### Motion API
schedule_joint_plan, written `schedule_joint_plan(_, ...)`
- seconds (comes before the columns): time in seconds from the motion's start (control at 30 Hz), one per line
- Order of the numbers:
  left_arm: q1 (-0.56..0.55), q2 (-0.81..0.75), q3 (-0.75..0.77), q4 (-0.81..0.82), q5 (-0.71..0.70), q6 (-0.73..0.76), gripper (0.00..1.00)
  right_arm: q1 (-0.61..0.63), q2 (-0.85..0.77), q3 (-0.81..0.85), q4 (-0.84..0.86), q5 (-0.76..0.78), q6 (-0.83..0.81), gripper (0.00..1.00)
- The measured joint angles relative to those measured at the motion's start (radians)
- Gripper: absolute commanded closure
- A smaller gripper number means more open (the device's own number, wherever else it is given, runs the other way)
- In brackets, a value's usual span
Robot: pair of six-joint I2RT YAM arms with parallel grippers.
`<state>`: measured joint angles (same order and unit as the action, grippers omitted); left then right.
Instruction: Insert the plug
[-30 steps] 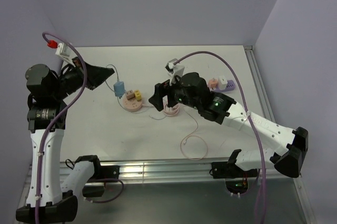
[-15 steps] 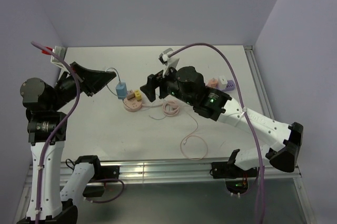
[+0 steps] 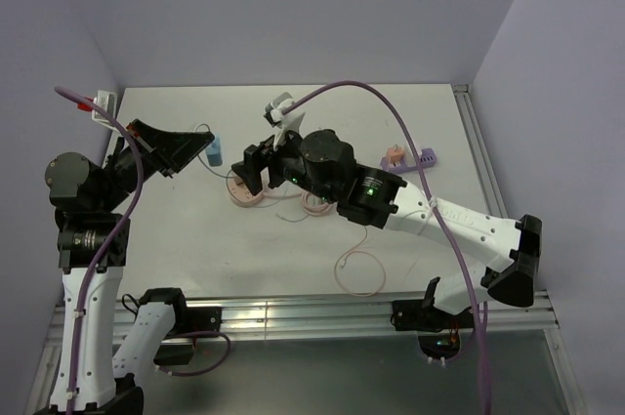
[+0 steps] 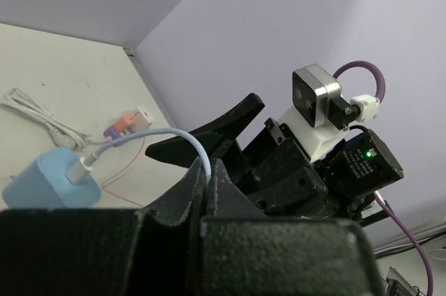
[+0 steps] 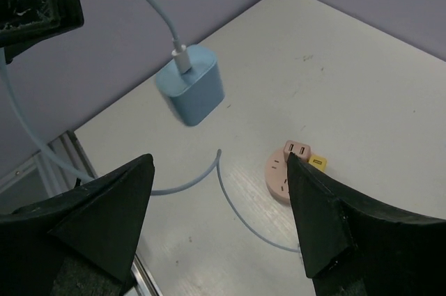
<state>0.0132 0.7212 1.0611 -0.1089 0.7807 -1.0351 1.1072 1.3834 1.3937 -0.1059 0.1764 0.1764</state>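
Jaws spread wide, the right gripper (image 5: 217, 167) is swinging leftward toward the blue charger (image 5: 191, 87), which is dangling by its cable (image 4: 160, 132) from the pinching left gripper (image 4: 207, 174) near the pink socket (image 5: 284, 179); grasping is becoming possible.

White table (image 3: 234, 249), lavender walls (image 3: 293, 5). Thin pink wire (image 3: 359, 271) lies in a loose loop toward the table's near edge. Small pink cord coil (image 3: 314, 204) mid-table, partly hidden. Purple power strip (image 3: 422, 158) on the right side, pink adapter (image 3: 394, 154) at its left end; can't tell if it's plugged in. Metal rail (image 3: 293, 315) runs along the near edge. White cord (image 4: 28, 109) lies flat on the table, leading toward the strip.
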Motion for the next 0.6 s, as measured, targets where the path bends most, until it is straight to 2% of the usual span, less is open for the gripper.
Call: schedule_joint_plan(0.6, -0.040, -0.014, -0.012, 0.021, -0.022, -0.043, 1.00, 0.051, 0.128, 0.071, 0.070, 0.084, -0.014, 0.16)
